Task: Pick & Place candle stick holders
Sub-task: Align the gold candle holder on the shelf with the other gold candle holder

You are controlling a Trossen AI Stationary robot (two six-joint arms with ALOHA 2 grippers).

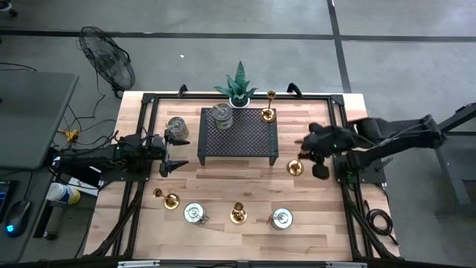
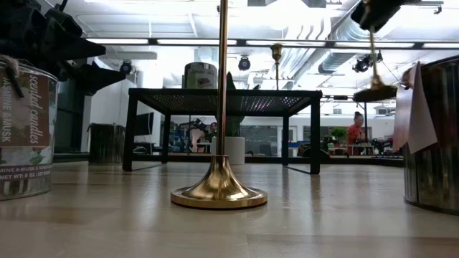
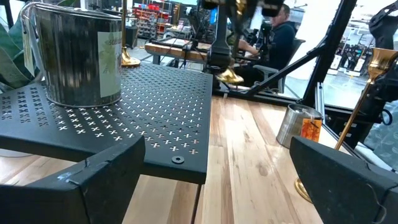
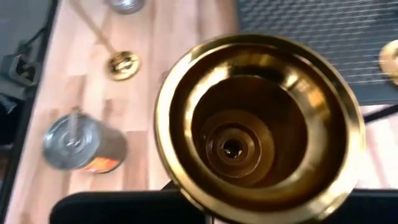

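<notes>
My right gripper hangs over the table's right side, shut on a brass candle stick holder. The low view shows that holder dangling high above the tabletop. Another brass holder and a silvery tin stand on the black perforated rack. Two more brass holders and two silvery tins stand along the near edge. My left gripper waits open at the table's left, beside a tin. My right gripper holds the brass holder by the upper end of its slim stem, fingers slanting down from above. The holder hangs below the fingers with its round base lowest, clear of the table. In the wrist view the holder's own cup hides the place of contact.
A spiky green plant in a white pot stands behind the rack at the far edge. The rack's right half shows bare top beside the brass holder. A person sits beyond the table's right side. Black frame rails run along the table's edges.
</notes>
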